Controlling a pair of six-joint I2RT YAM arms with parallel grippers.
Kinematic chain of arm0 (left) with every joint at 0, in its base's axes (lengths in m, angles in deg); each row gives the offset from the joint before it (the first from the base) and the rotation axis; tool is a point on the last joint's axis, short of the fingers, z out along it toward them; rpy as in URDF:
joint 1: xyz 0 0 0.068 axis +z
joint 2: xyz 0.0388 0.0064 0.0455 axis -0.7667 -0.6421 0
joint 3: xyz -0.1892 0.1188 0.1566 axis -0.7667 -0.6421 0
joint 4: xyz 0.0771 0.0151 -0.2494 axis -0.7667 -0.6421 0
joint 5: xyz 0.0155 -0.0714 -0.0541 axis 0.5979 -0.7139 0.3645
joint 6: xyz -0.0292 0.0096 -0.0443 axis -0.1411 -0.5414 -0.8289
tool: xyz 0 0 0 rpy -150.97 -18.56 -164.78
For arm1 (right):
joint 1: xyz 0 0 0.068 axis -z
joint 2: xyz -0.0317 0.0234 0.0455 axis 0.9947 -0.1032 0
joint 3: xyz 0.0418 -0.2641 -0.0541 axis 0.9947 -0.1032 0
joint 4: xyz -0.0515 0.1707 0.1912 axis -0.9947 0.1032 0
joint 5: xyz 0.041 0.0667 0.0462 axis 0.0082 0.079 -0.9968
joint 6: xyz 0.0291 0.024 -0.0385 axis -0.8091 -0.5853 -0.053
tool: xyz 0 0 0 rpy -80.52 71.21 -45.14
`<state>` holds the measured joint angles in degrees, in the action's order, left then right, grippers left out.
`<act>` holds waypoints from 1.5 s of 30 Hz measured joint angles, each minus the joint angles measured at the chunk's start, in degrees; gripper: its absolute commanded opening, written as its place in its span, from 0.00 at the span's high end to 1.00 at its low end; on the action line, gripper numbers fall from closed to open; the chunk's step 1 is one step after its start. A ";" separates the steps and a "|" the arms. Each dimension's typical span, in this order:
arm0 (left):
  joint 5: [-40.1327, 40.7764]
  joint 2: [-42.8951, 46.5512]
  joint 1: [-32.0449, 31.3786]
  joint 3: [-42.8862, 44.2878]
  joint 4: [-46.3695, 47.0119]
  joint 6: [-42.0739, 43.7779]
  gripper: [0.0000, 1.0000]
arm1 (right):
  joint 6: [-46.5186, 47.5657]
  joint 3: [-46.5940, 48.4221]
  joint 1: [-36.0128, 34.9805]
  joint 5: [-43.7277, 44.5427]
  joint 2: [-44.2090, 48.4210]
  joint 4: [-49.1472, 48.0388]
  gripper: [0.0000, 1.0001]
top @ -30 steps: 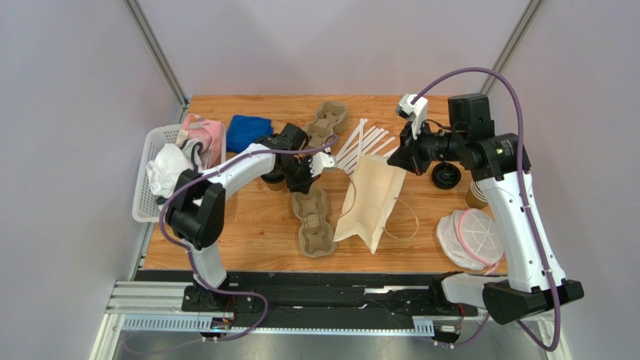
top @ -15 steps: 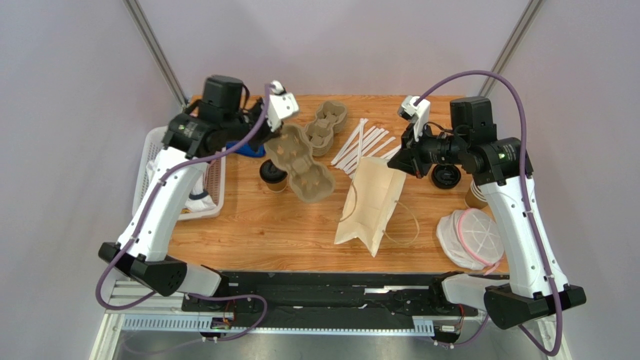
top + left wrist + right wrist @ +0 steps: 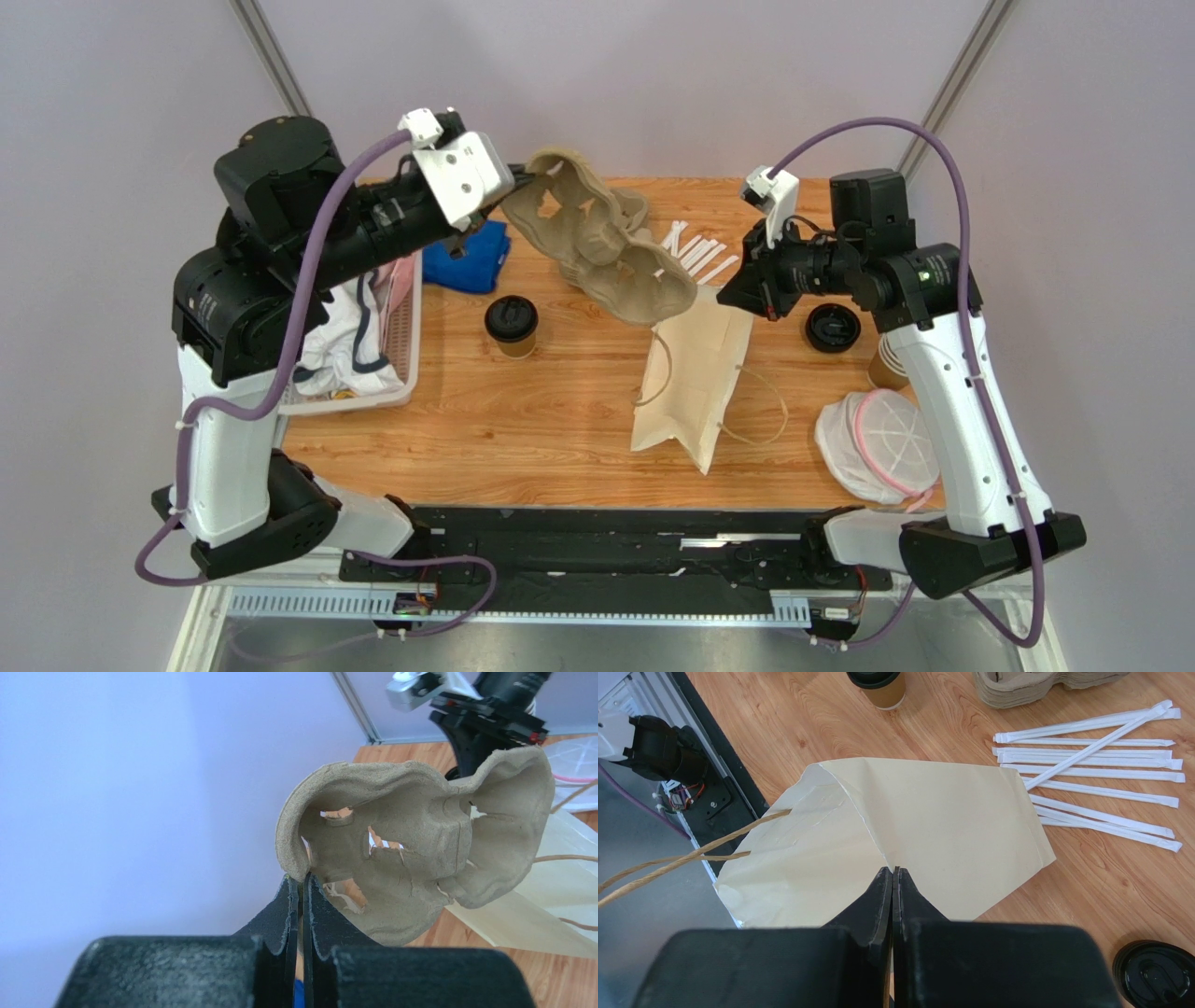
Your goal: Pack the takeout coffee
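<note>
Left tool (image 3: 300, 887): jaws pressed almost together, clamped on the rim of a beige moulded-pulp cup carrier (image 3: 414, 861). The carrier is up in the air, tilted, wells empty, and reaches out toward the bag. Right tool (image 3: 892, 876): pinched fully closed on a fold at the far end of the cream flat paper bag with twine handles (image 3: 934, 819). I can't tell whether that end is the mouth, or whether the bag is opened at all. The bag hangs from the right tool above the wooden table (image 3: 463, 420).

Takeout coffee, a small tan-brown paper cup with a round black lid (image 3: 511, 322): upright on the table, left of the bag and apart from it, neither tool touching it, roughly under the raised carrier.

Around: white paper-wrapped straws (image 3: 1088, 763) just beside the bag's far end, a stack of more pulp carriers (image 3: 1046, 682) beyond them, a loose black plastic lid (image 3: 1155, 973) right of the bag.

Progress, judged: early. Carrier picked up and bag gripped, so prep only. Left to do: seat the cup in the carrier, open the bag, load it. Nothing visibly inside the bag yet.
</note>
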<state>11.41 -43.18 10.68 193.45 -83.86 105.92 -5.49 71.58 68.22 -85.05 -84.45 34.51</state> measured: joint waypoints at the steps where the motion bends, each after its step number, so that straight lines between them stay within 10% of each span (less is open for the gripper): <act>1: 1.42 -0.11 -2.23 -0.02 0.00 0.55 1.00 | -0.55 0.28 -0.11 0.20 -0.52 -0.20 1.00; 13: 18.10 -1.20 -23.74 -8.39 5.66 12.90 1.00 | -4.22 0.46 -2.01 3.06 -1.73 -1.09 1.00; 45: 33.31 -1.01 -36.59 -30.67 15.32 29.42 1.00 | -6.73 1.20 -4.35 4.44 -1.18 -1.92 1.00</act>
<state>44.72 -44.19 -25.91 162.78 -68.54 135.34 -12.22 72.78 63.87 -80.62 -85.63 32.59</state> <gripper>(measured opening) 0.017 0.006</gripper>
